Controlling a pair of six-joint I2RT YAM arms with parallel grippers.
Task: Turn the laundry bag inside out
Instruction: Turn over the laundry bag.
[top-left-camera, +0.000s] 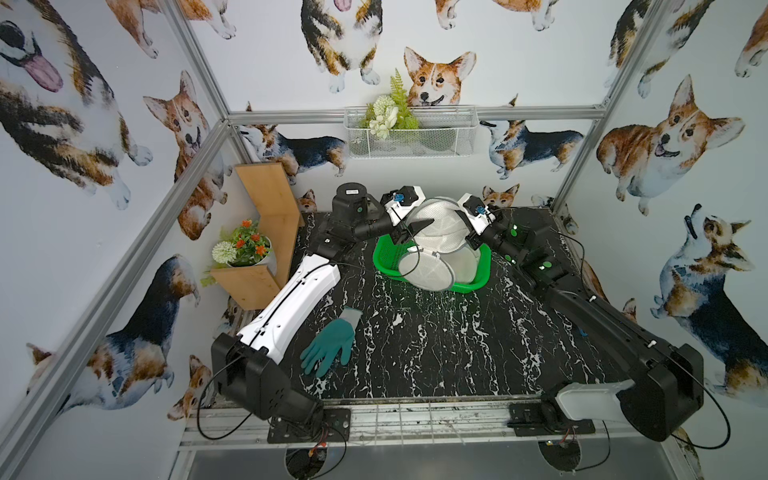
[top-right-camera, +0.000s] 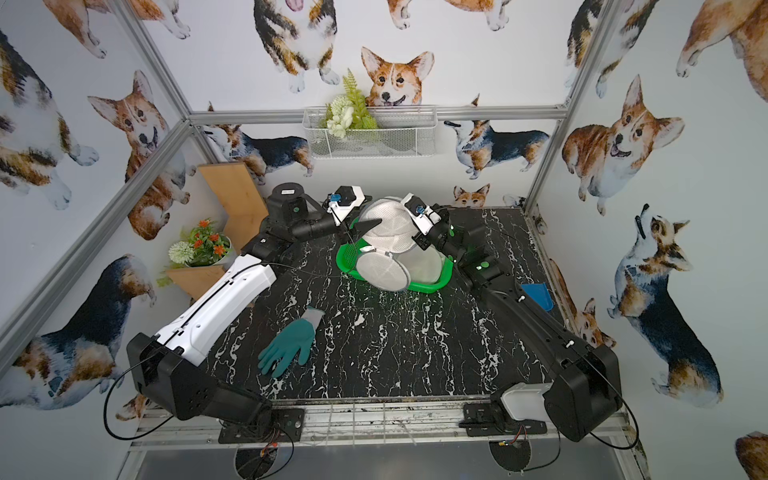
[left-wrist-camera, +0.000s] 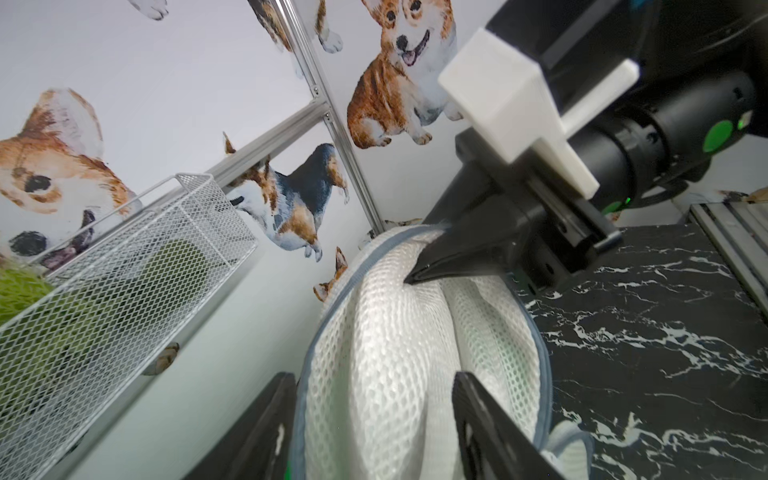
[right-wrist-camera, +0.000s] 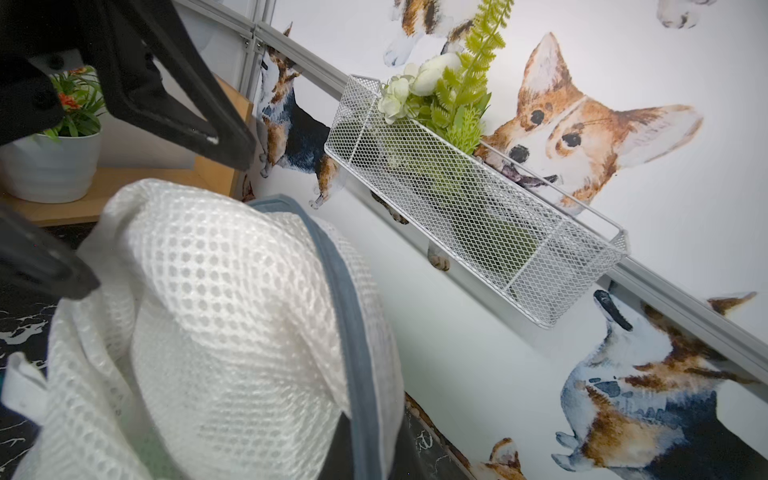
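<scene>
Between your two grippers hangs the one laundry bag (top-left-camera: 436, 230), white mesh with a grey-blue trim, its upper part raised off the table (top-left-camera: 436, 353). Your right gripper (left-wrist-camera: 415, 276) is clenched on a fold of the mesh close to the trim. Your left gripper (left-wrist-camera: 372, 376) is released. Its two fingers (left-wrist-camera: 478, 415) stand spread with a bulge of the bag between them. In the right wrist view one finger is clear of the mesh and the other touches it.

Below both grippers the rest of the bag droops into one green basket (top-left-camera: 384, 251). A round mesh panel leans over the basket's rim on the side toward the arm bases. Well back from the left gripper, beside that arm's white link, one teal glove (top-left-camera: 330, 347) lies flat on the table. Beyond both grippers, one wire basket (top-left-camera: 440, 143) holding greenery hangs on the wall. Out past the left gripper's outer side, one potted plant (top-left-camera: 245, 247) sits on a wooden shelf (top-left-camera: 249, 286).
</scene>
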